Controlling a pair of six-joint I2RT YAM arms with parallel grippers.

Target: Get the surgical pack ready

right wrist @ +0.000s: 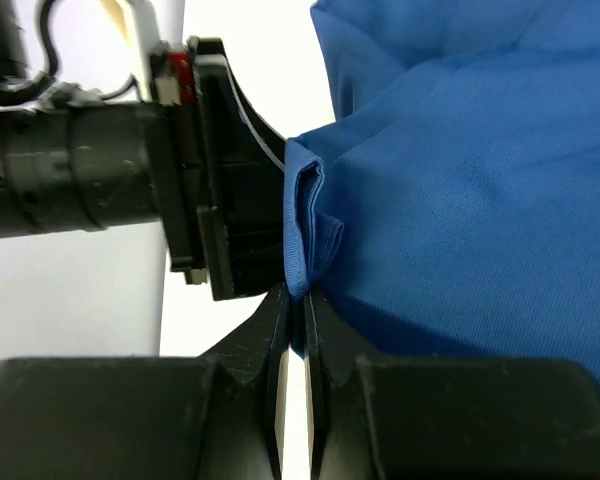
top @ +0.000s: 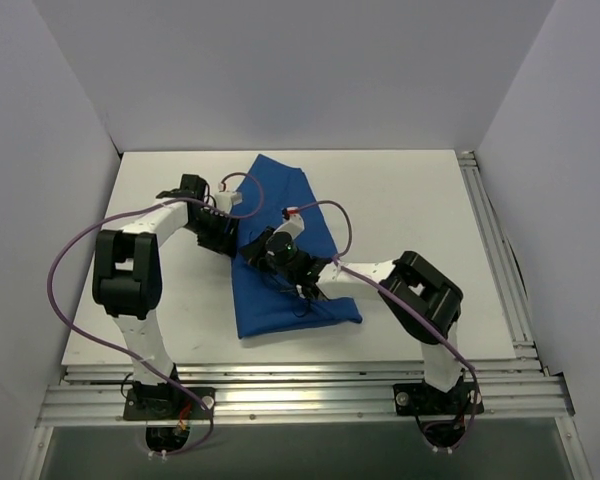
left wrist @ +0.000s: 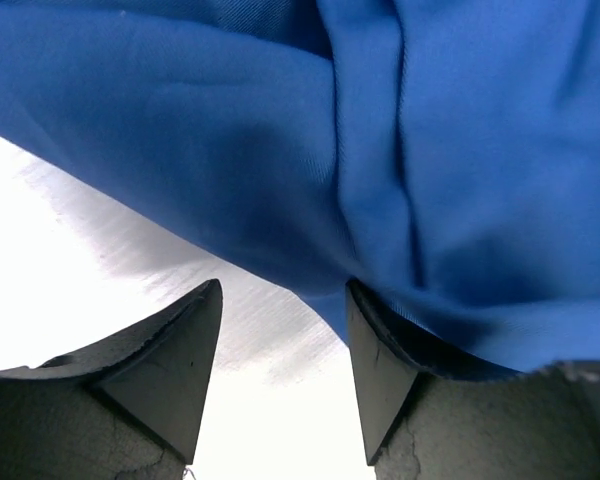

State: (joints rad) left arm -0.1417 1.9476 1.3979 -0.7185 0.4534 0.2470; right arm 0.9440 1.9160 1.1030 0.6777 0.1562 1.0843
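The right claw is pinched shut on a folded edge of the large royal-blue cloth sheet, which lies bunched on the white bench. Just beyond that fold the left claw stands open, the cloth touching one of its jaws and its black body crowding the edge.

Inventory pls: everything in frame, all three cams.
cloth: one, royal blue, folded, middle of the table
table: one, white, under the cloth
rails: several, silver, along the table's near and right edges
walls: three, white, left, back and right of the table
cables: two, purple, one looping along each arm
left arm: one, white and black, reaching to the cloth's left edge
right arm: one, white and black, reaching over the cloth
left pincer: one, dark, open, at the cloth's edge
right pincer: one, black, shut on a fold of the cloth
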